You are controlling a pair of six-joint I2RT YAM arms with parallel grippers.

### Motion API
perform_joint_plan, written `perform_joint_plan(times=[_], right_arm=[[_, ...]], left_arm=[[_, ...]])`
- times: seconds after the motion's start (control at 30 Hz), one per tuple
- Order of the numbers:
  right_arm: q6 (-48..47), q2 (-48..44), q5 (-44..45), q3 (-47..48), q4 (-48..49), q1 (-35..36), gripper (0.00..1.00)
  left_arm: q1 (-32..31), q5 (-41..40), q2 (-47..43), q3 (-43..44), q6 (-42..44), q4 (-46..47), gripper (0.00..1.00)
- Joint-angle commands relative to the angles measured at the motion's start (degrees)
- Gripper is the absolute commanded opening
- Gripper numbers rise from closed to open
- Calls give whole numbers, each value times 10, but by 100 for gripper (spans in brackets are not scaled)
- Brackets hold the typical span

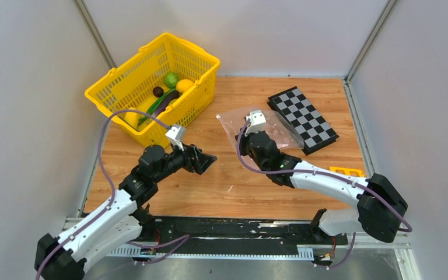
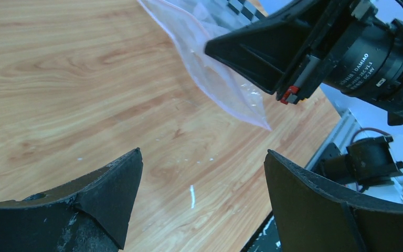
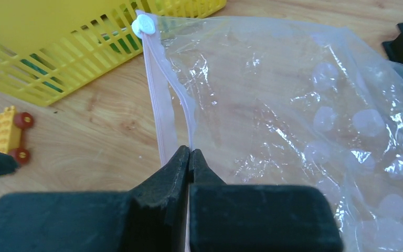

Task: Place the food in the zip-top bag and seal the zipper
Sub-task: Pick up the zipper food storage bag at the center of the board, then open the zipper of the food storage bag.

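Observation:
The food lies in the yellow basket [image 1: 151,87]: a green ball [image 1: 171,79], a yellow lemon [image 1: 184,86], a dark ball [image 1: 158,91], a purple eggplant [image 1: 164,104] and green pods [image 1: 150,109]. The clear zip-top bag [image 1: 268,125] hangs empty from my right gripper above the table's middle; it also shows in the right wrist view [image 3: 294,105] and the left wrist view [image 2: 210,68]. My right gripper [image 3: 189,152] is shut on one lip of the bag beside the pink zipper [image 3: 155,94], whose white slider [image 3: 142,24] sits at the far end. My left gripper [image 2: 202,157] is open and empty over bare wood, left of the bag.
A chequerboard [image 1: 303,119] lies right of the bag. A yellow toy car [image 3: 8,134] stands on the wood near the basket [image 3: 57,73]. An orange flat piece [image 1: 347,171] lies at the right edge. Grey walls enclose the table.

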Motion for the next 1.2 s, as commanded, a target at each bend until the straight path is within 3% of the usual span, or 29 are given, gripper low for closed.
perform_joint_plan(times=[0.0, 0.2, 0.33, 0.5, 0.6, 0.87, 1.0, 1.17], right_arm=[[106, -11, -24, 18, 2, 3, 0], [137, -52, -30, -15, 4, 4, 0], [130, -66, -52, -9, -14, 4, 0], [119, -75, -93, -9, -17, 4, 0], [111, -77, -106, 5, -34, 3, 0], [117, -110, -119, -8, -41, 4, 0], [100, -125, -141, 2, -65, 4, 0], [88, -144, -166, 5, -72, 4, 0]], left_arm=[[-63, -65, 62, 8, -30, 111, 92], [-116, -119, 155, 16, -48, 165, 86], [-125, -161, 155, -8, -71, 216, 80], [-155, -216, 159, -4, -71, 237, 79], [-162, -212, 169, -7, -76, 273, 77], [-168, -243, 201, 15, -65, 231, 58], [-170, -244, 211, 26, -62, 230, 59], [-181, -215, 231, 20, -67, 304, 59]])
